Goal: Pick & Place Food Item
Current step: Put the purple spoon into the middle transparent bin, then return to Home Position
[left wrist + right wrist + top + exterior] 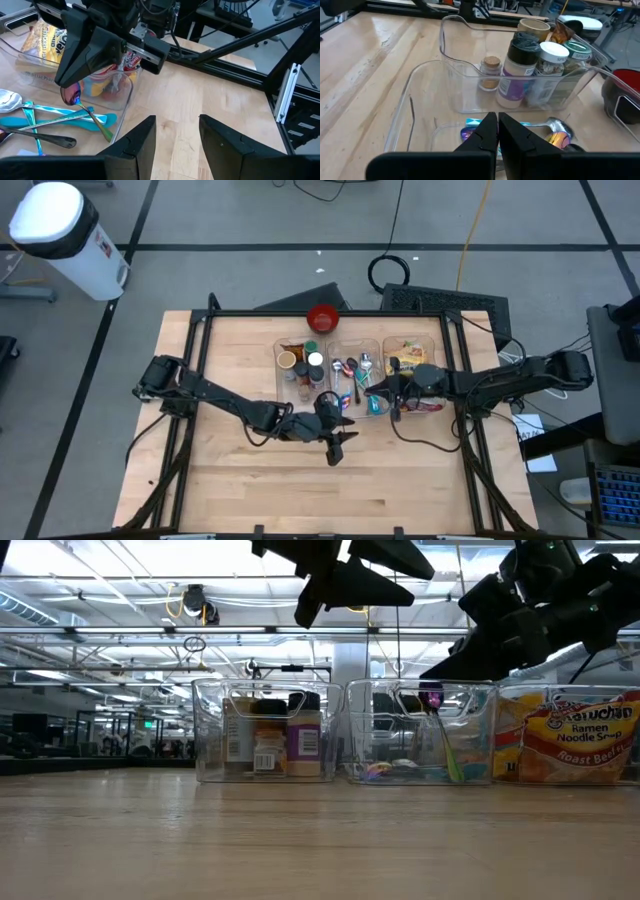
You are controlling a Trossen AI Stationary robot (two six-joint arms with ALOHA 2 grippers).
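Gripping a spoon: right gripper jaws shut.

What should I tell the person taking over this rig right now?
Left end effector: open, empty, hovering over bare wooden table in front of the bins.
Right end effector: shut, holding a metallic spoon, poised over the clear plastic middle bin of coloured utensils.
Food: yellow-and-red ramen noodle packets sit in the clear right-hand bin; spice jars in the left-hand bin. Red bowl behind the bins.
Done: no food item picked.
Left: pick one, place it.
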